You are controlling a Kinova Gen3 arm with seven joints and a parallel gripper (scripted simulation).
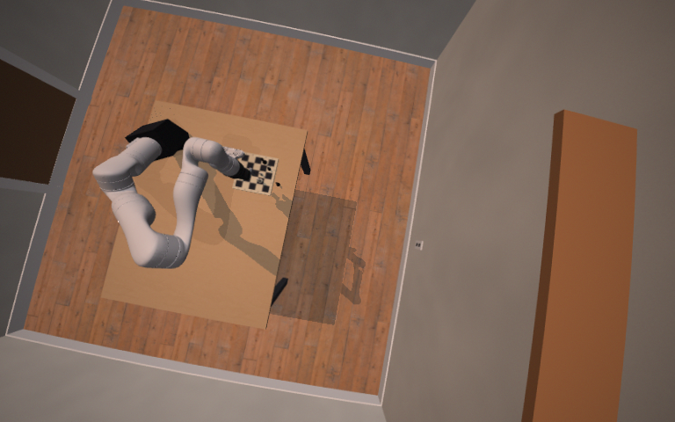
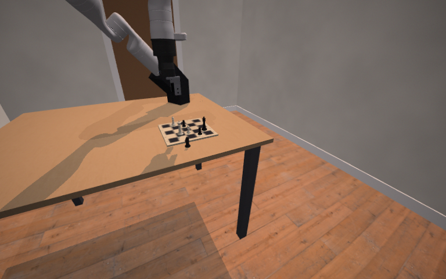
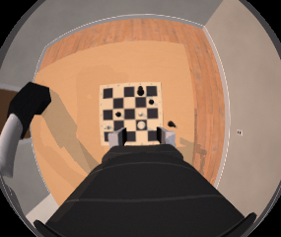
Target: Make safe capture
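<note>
I am looking at the claw (image 2: pixel 176 90) hanging high above the bench (image 2: pixel 63 145), over the far side of the chessboard (image 2: pixel 187 132), well apart from every piece. Its two fingers are standing spread wide with nothing between them; in the wrist view they are framing the near edge of the board from above.

The taken piece, a small black piece (image 2: pixel 187 142), is standing off the board on the bench, just beside the board's near edge in the exterior view. Its long axis is running straight up from the bench top, so it is sitting upright on its base, head up. In the top view it is showing as a dark speck (image 1: pixel 279 184) between the board and the bench edge, and in the wrist view as a dark spot (image 3: pixel 172 122) to the right of the board.

On the board I am seeing a tall black piece (image 2: pixel 203 123) upright toward the far right corner, another black piece (image 2: pixel 183 122) near the far edge, and a smaller black one (image 2: pixel 199 131). White pieces are standing upright too: one (image 2: pixel 173 121) at the far left, a larger one (image 2: pixel 179 129) nearer the middle. At this size I cannot tell which squares they are occupying, nor read the edge letters.
</note>
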